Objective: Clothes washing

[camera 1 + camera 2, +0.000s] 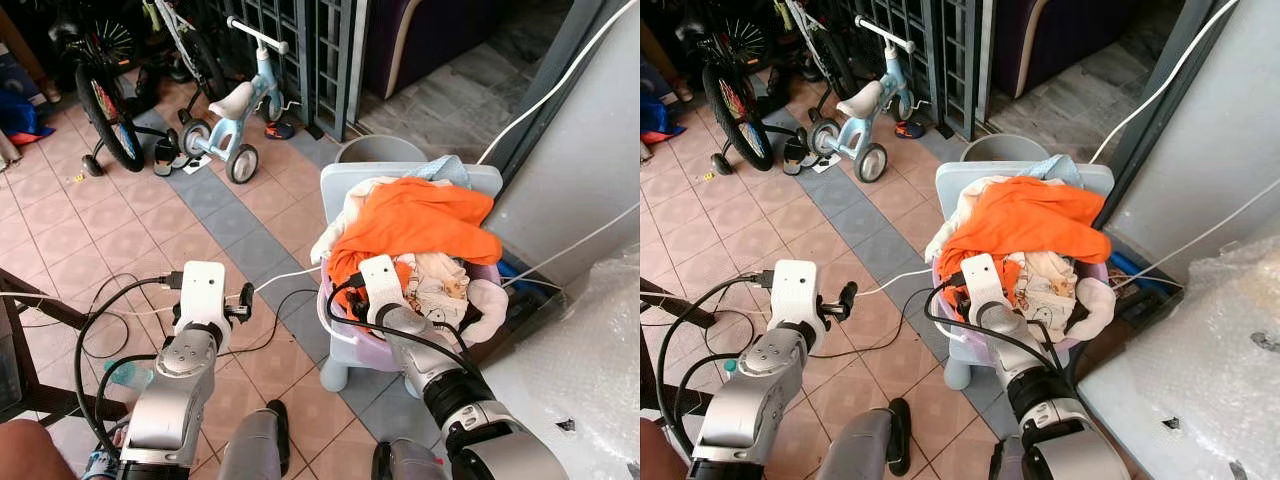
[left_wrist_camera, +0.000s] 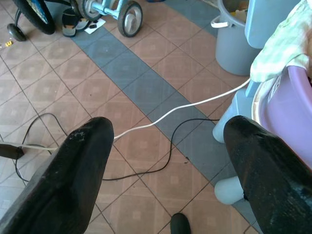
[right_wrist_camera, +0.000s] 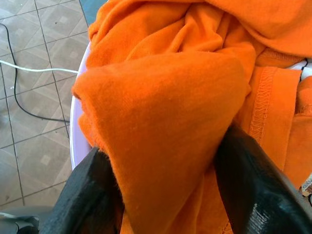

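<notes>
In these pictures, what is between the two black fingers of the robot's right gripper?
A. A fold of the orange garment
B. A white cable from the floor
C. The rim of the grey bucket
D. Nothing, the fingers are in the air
A: in the right wrist view, a fold of the orange garment lies between the fingers of the right gripper, which reaches into the laundry pile on the purple basin.

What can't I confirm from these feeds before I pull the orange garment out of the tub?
- Right end effector tips: right wrist view, buried in the orange garment, so grip depth is unclear.
- Purple tub contents below the top layer: head views, covered by the pile.
- Grey bucket: mostly behind the chair back.
- White cable ends: run out of frame.
- Left end effector is open above the tiled floor.
</notes>
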### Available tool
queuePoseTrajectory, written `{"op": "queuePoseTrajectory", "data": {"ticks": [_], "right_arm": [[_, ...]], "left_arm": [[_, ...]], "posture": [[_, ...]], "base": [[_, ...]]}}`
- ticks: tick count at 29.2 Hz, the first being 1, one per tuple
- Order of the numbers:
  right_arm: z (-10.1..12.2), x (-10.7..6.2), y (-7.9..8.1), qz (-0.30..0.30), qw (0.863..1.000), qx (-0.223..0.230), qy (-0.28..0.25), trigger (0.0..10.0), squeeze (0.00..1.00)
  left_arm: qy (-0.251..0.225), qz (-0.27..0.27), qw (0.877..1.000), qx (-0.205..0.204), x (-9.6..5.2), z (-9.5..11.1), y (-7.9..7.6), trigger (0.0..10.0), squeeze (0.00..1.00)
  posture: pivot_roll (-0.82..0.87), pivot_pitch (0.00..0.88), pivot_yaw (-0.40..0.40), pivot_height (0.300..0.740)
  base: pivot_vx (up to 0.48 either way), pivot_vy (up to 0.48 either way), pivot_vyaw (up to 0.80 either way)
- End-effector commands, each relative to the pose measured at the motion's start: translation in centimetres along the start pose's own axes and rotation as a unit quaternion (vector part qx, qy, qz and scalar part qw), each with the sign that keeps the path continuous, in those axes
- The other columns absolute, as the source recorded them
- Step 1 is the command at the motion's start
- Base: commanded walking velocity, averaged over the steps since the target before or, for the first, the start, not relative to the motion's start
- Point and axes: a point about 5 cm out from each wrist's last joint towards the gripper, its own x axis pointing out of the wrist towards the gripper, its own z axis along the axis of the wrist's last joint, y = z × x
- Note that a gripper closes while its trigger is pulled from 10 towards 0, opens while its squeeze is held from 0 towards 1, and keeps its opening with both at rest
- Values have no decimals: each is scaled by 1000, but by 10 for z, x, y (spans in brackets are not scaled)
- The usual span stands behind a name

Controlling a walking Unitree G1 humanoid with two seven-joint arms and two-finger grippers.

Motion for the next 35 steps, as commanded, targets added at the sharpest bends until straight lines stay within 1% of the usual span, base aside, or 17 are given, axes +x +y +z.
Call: {"op": "queuePoseTrajectory", "data": {"ticks": [1, 4, 13, 18, 20, 23, 24, 25, 26, 27, 28, 30, 31, 32, 33, 34, 35], "right_arm": [[-3, 1, 0, 2, 1000, 11, 8, 0, 0], [-2, 2, 0, 2, 999, 35, 4, 0, 0], [2, 3, -3, -3, 999, 49, -4, 0, 0], [16, 2, -6, -6, 996, 82, -46, 0, 0], [28, -1, -11, -8, 993, 92, -80, 0, 0], [33, -7, -21, -29, 990, 90, -106, 0, 0], [39, -11, -25, -32, 986, 93, -132, 0, 0], [39, -11, -25, -32, 986, 93, -132, 0, 0], [42, -15, -27, -34, 984, 96, -149, 0, 0], [54, -26, -35, -45, 973, 100, -202, 0, 0], [58, -29, -37, -50, 970, 99, -218, 0, 0], [70, -40, -45, -68, 957, 86, -267, 0, 0], [81, -51, -54, -97, 944, 72, -306, 0, 0], [88, -59, -60, -118, 934, 62, -333, 0, 0], [96, -67, -65, -134, 924, 54, -355, 0, 0], [100, -73, -68, -144, 917, 49, -368, 0, 0], [100, -73, -68, -144, 917, 49, -368, 0, 0]], "left_arm": [[4, 0, 1000, 10, 0, -2, -1, 10000, 0], [1, -2, 1000, 9, 1, -1, -2, 10000, 0], [-1, -5, 1000, 4, 3, -1, -3, 10000, 0], [-10, -12, 1000, -3, 6, 3, -7, 10000, 0], [-21, -18, 1000, -13, 6, 6, -10, 10000, 0], [-36, -17, 999, -22, 6, 9, -11, 10000, 0], [-40, -17, 999, -26, 6, 10, -12, 10000, 0], [-40, -17, 999, -26, 6, 10, -12, 10000, 0], [-42, -18, 999, -29, 6, 11, -12, 10000, 0], [-47, -20, 998, -34, 7, 12, -14, 10000, 0], [-49, -21, 998, -35, 7, 13, -15, 10000, 0], [-52, -19, 998, -37, 8, 14, -16, 10000, 0], [-55, -19, 998, -38, 9, 15, -17, 10000, 0], [-58, -19, 997, -39, 10, 16, -18, 10000, 0], [-61, -17, 997, -37, 10, 17, -18, 10000, 0], [-63, -14, 997, -37, 11, 18, -18, 10000, 0], [-63, -14, 997, -37, 11, 18, -18, 10000, 0]], "posture": [[90, 135, 23, 740], [87, 129, 21, 740], [71, 125, 22, 740], [64, 119, 22, 740], [57, 109, 23, 740], [54, 101, 24, 740], [50, 96, 26, 740], [50, 96, 26, 740], [46, 92, 27, 740], [40, 86, 29, 740], [40, 86, 29, 740], [34, 79, 31, 740], [28, 71, 34, 740], [25, 67, 35, 740], [25, 67, 35, 740], [19, 63, 36, 740], [19, 63, 36, 740]], "base": [[0, 0, 0], [0, 0, 0], [0, 0, 0], [0, 0, 0], [0, 0, 0], [0, 0, 0], [0, 0, 0], [0, 0, 0], [0, 0, 0], [0, 0, 0], [0, 0, 0], [0, 0, 0], [0, 0, 0], [0, 0, 0], [0, 0, 0], [0, 0, 0], [0, 0, 0]]}}
